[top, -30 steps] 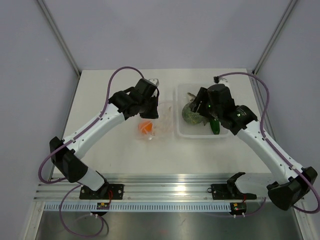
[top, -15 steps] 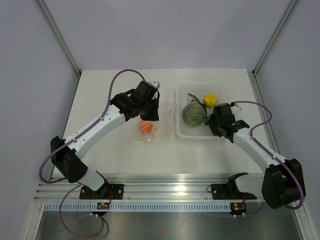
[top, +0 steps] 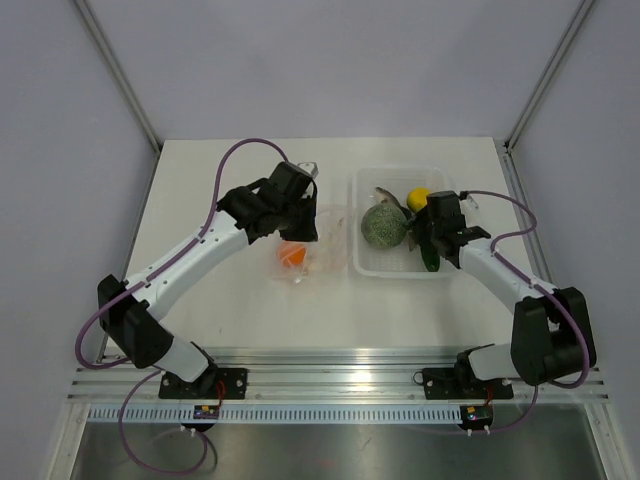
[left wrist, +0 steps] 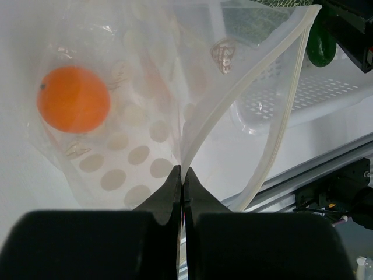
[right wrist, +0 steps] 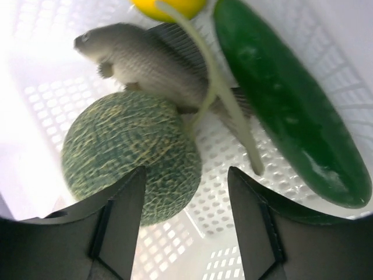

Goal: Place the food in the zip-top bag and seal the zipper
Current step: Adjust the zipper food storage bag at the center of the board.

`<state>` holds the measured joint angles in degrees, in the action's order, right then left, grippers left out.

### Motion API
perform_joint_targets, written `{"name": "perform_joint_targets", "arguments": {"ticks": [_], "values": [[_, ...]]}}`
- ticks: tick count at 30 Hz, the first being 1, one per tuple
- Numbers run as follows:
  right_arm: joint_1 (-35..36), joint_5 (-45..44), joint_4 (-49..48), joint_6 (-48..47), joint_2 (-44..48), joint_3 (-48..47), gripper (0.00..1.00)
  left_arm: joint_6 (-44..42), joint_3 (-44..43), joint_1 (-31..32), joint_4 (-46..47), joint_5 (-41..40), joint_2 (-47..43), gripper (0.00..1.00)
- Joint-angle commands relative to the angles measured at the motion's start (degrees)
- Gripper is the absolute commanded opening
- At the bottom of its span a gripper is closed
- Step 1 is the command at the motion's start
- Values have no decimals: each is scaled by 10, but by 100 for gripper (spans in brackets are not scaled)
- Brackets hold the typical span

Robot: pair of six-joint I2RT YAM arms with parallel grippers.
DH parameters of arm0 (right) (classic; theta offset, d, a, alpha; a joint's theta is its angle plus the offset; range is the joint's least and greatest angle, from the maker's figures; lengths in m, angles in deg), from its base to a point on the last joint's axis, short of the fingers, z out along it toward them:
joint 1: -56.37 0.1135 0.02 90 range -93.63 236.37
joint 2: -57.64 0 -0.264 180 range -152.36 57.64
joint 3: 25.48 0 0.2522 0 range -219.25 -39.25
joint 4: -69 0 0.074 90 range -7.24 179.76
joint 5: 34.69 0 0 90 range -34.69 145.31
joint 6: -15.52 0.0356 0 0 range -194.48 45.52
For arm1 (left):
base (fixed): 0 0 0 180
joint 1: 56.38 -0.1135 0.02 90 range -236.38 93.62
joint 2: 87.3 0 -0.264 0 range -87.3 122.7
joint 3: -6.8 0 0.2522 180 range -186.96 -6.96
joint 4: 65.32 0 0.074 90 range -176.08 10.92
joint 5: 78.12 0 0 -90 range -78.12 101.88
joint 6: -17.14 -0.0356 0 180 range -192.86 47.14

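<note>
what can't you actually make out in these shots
Lemon: right wrist view, cut off by the top edge.
Cucumber: top view, mostly hidden under the right arm.
Bag: left wrist view, far end cut off by the top edge.

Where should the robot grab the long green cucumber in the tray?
Probably around its middle, coming straight down from above with the right gripper open across its narrow width. The cucumber lies flat and is long and rounded, so the ends might slip; the fish and tray wall crowd its sides, leaving little room.
</note>
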<state>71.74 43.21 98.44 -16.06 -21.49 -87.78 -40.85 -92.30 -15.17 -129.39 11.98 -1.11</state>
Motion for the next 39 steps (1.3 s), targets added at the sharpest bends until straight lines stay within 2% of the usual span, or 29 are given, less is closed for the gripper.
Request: {"name": "perform_joint_targets", "arguments": {"ticks": [1,3,9,12,14,17,18,20,21,23,24,27,39], "values": [[10,69,-40,-48,49,-27,66,12,-3,-3,26,13,-14,0],[25,86,-19,-74,87,-38,69,15,-10,-3,26,6,-9,0],[97,154,30,-166,155,-60,86,17,-35,-4,21,3,13,0],[147,177,42,-193,152,-77,89,17,-47,-4,20,3,25,0],[169,179,51,-200,138,-85,87,20,-54,-5,17,3,31,0],[197,168,48,-194,106,-87,78,24,-58,-6,17,6,32,0],[204,169,47,-189,89,-83,70,24,-58,-7,17,5,30,0],[209,178,39,-189,76,-79,63,25,-59,-10,12,3,28,0],[210,182,38,-189,67,-78,54,25,-59,-10,11,2,24,0],[212,189,36,-192,60,-79,43,23,-57,-15,6,1,21,0],[211,187,37,-196,51,-87,27,22,-58,-17,5,1,19,0],[213,156,53,-207,27,-113,1,13,-64,-25,-12,2,16,0],[210,61,63,-233,-127,-251,0,-34,-126,-38,-160,-110,-15,0]]}}
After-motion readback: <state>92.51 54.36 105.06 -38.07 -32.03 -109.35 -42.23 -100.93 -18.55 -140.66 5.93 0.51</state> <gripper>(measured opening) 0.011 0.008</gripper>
